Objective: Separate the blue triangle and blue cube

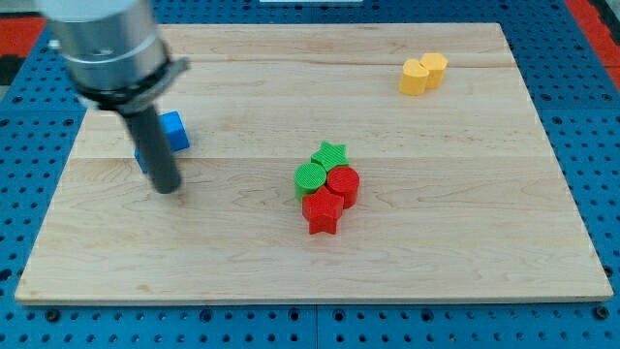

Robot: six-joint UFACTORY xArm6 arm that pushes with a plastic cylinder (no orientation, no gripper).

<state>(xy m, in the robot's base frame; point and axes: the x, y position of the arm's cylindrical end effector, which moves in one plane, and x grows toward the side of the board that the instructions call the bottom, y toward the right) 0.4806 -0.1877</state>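
Rod, not pincer, ends my arm, so nothing opens, closes or grasps; my tip [168,187] rests on the wooden board [465,223] at the view's left. Just at its 12 o'clock, about a cube's width away, sits the blue cube [174,130]; a sliver of blue, perhaps the blue triangle [140,160], peeks from behind the rod at 10 o'clock. Red and green blocks [327,184] cluster toward 3 o'clock, yellow blocks [423,73] toward 2 o'clock.
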